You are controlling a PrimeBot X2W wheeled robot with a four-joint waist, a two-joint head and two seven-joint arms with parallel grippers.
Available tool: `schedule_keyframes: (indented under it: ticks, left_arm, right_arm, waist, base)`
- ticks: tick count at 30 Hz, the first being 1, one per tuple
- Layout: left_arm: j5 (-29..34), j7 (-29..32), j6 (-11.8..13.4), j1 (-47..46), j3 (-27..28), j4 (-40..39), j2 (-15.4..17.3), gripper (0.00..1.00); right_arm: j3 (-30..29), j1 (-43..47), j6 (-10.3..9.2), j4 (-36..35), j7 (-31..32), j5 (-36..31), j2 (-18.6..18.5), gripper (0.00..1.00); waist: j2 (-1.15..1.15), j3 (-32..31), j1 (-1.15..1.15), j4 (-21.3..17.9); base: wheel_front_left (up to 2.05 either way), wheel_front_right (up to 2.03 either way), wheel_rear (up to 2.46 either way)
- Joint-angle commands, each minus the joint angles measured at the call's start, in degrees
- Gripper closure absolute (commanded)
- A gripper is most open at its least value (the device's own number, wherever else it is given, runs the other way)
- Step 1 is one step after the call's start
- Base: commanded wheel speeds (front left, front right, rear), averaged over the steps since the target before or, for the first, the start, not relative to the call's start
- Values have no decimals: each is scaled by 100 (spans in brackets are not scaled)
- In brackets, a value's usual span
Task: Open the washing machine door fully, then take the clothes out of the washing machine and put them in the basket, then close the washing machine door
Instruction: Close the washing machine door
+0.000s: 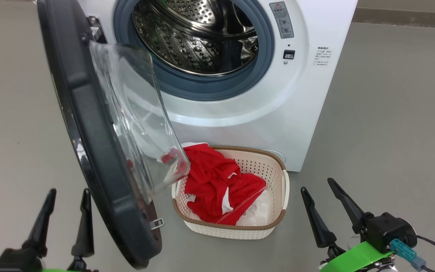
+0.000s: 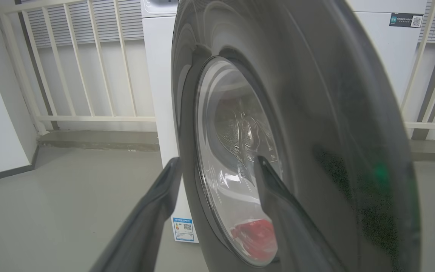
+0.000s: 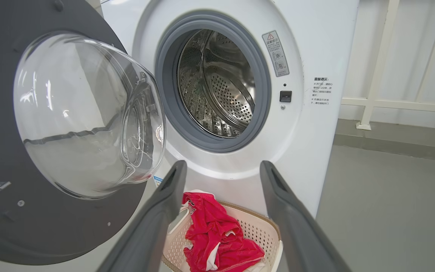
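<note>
The white washing machine [image 1: 240,113] stands with its steel drum bare of clothes. Its black-rimmed door [image 1: 89,143] hangs wide open to the left, the glass bowl [image 1: 138,121] bulging toward the basket. Red clothes [image 1: 217,185] with white trim lie heaped in the cream basket [image 1: 278,177] on the floor in front of the machine. My left gripper [image 1: 68,194] is open and empty, just left of the door's outer face [image 2: 315,132]. My right gripper [image 1: 318,185] is open and empty, to the right of the basket. The right wrist view looks at the drum [image 3: 217,83], clothes [image 3: 217,234] and basket [image 3: 263,230].
Grey floor lies open on both sides of the machine. A white railing [image 2: 85,75] and a low step [image 3: 395,139] run along the wall behind it. The same white machine [image 2: 395,53] stands behind the door in the left wrist view.
</note>
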Motion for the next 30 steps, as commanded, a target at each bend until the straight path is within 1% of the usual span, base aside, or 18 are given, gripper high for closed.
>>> schedule_keyframes:
  ticks: [1,13,30]
  left_arm:
    - [81,-67,-11,-18,248,-177,17,0]
    - [347,-67,-155,12,480,-134,-275,0]
    - [431,-68,-266,20,669,-53,-408,0]
  right_arm:
    - [154,-109,36,-145,-37,37,8,0]
    - [138,-150,36,-144,-37,32,11,0]
    - [166,-131,36,-113,-37,66,14,0]
  waist:
    - [0,-4,0,-3]
    - [0,61,0,-7]
    - [0,-45,0,8]
  base:
    - [0,0,0]
    - [0,0,0]
    - [0,0,0]
